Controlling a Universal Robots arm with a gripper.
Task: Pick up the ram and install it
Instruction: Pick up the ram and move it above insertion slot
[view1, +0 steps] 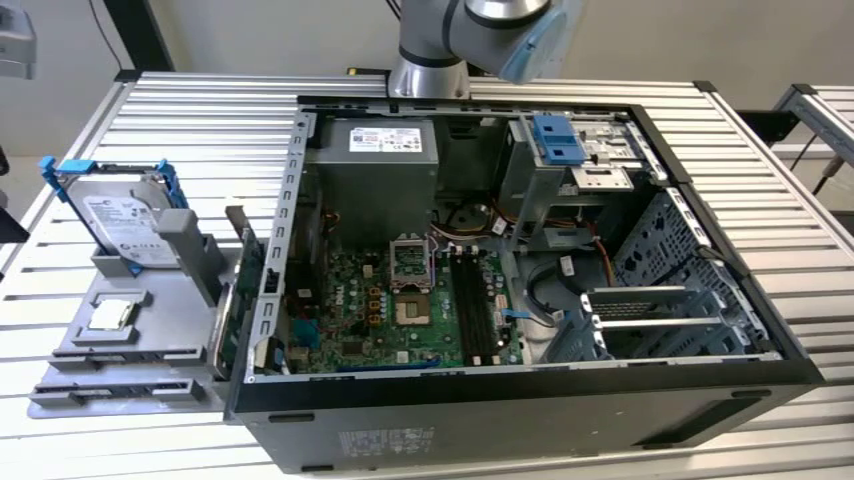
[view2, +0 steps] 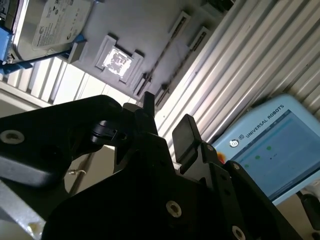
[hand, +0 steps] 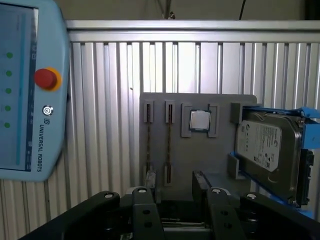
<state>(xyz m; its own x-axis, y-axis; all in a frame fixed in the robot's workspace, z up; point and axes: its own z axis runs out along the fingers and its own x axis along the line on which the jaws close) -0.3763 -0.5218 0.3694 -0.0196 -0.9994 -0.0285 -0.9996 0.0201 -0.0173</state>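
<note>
The fingers (hand: 200, 181) stand apart, gripping nothing, facing the grey tray (hand: 220, 165) and a white-labelled hard drive (hand: 267, 150).

Ribbed metal table (hand: 100, 75) bears a grey tray (hand: 200, 155) just ahead of the claw (hand: 172, 194), a pendant (hand: 30, 90) off beside it, and a computer case (view1: 534, 410)

Black end effector (view2: 167, 116), grey tray (hand: 220, 155)

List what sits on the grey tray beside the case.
On the grey tray: a hard drive, a processor chip, and two thin sticks on edge in slots, likely the ram. The claw covers one end of the tray.
</note>
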